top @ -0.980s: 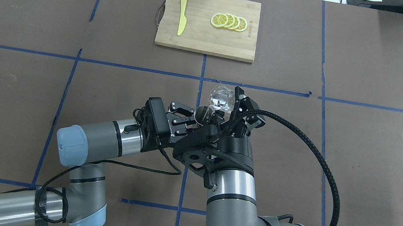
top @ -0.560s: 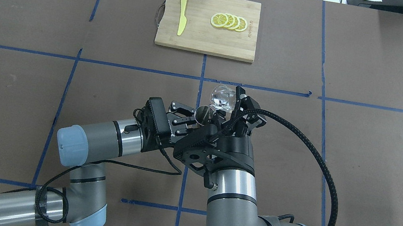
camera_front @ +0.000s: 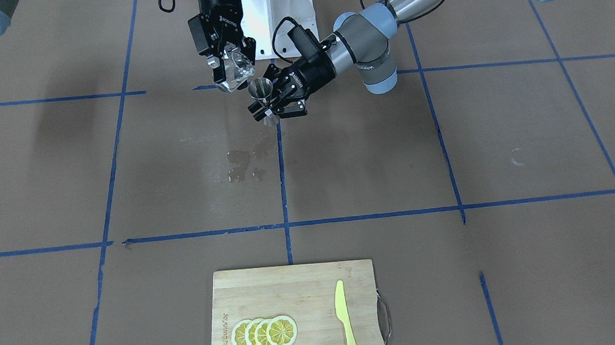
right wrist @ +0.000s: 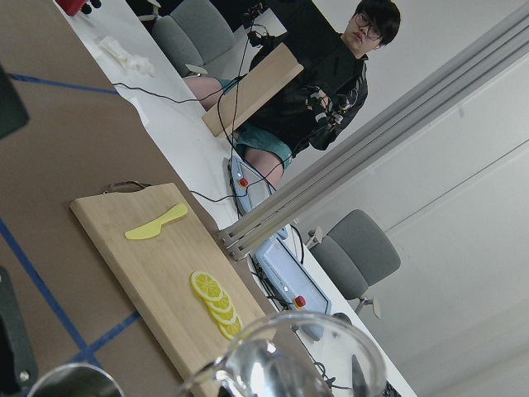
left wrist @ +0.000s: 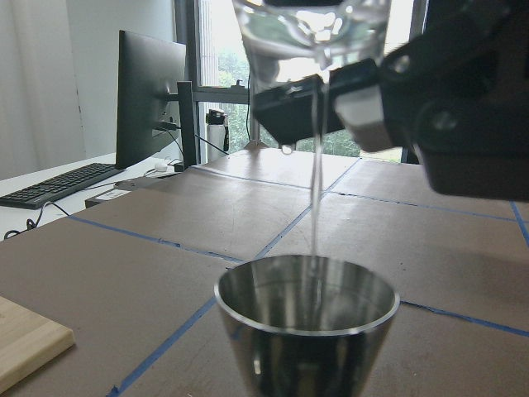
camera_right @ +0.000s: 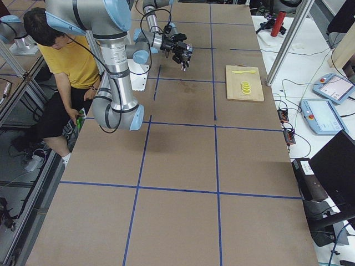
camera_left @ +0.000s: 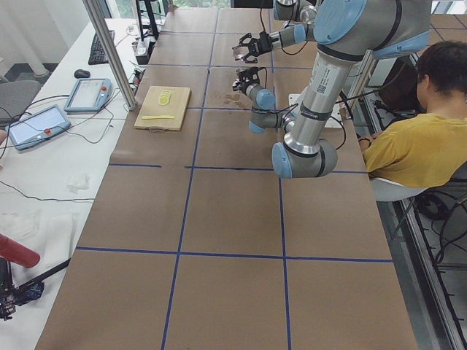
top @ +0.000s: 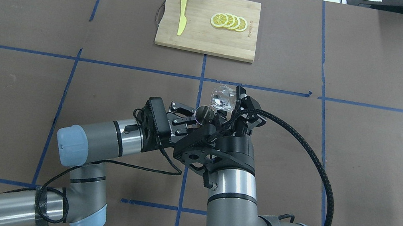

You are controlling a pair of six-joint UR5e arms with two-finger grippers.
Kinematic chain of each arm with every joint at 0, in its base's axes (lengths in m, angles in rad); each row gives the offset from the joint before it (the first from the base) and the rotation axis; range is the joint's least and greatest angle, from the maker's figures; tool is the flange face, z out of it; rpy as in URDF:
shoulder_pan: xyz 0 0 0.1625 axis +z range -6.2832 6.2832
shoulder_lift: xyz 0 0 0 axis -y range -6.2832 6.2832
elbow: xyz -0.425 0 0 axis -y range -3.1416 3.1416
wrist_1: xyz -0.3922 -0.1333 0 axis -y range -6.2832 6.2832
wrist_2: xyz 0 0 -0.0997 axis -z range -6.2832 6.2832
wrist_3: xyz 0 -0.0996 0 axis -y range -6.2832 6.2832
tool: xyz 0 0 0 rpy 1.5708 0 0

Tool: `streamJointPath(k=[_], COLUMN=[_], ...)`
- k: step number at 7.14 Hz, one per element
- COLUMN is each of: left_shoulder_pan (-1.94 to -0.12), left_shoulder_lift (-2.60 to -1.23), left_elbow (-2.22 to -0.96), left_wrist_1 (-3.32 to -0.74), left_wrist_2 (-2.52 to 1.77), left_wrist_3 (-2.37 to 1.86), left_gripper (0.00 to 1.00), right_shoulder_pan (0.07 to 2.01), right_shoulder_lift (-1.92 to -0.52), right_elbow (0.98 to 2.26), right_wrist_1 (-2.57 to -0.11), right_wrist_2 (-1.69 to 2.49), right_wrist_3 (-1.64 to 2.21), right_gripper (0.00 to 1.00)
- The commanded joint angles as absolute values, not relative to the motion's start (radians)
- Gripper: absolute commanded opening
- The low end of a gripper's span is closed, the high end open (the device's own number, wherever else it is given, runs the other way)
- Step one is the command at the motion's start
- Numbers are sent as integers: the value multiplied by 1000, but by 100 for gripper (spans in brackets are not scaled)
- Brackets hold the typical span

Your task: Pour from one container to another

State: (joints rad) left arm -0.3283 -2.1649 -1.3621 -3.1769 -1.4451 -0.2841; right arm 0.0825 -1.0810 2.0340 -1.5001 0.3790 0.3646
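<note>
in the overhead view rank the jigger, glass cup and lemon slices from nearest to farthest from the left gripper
From the left gripper:
1. jigger, held between its fingers, near the table's middle.
2. glass cup, just beyond the jigger and to its right, tipped over it.
3. lemon slices, far off on the cutting board at the table's far edge.

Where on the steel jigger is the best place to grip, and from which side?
At its narrow waist, from the side, level, as the left gripper does. The jigger stands upright; cones flaring above and below stop slipping, and its mouth is clear under the tilted glass cup.
</note>
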Motion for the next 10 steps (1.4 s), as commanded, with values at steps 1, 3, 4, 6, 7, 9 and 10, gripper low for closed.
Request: streamJointPath(k=[1, 3, 4, 6, 7, 9, 10], left_shoulder_pan=[-328, -328, -328, -328, -328, -328, -330], left_shoulder_lift=[-2166, -2166, -2166, -2166, -2166, -2166, -2166], left_elbow=[-1362, -1362, -1362, -1362, -1362, -1364, -1365], left_wrist_1=[-3177, -3177, -3177, -3177, -3177, -3177, -3177], left_wrist_2=[-1447, -1445, -1445, -1445, -1445, -1445, -1445], left_wrist_3=[-284, -284, -284, -284, -285, -285, -285], left_gripper=[0, 0, 0, 0, 0, 0, 0], right_shoulder_pan=[83, 83, 81, 81, 83, 81, 81], right_shoulder_lift=[-1080, -1078, -1077, -1075, -1069, -1066, -1066], right_elbow=[2034, 2036, 2034, 2036, 2036, 2039, 2060], right_wrist_1=[-1522, -1523, -1525, -1528, -1528, -1526, -1526], right_wrist_2=[379, 377, 377, 377, 377, 377, 377], right_wrist_3=[361, 360, 359, 342, 342, 344, 348], right_gripper=[0, 0, 0, 0, 0, 0, 0])
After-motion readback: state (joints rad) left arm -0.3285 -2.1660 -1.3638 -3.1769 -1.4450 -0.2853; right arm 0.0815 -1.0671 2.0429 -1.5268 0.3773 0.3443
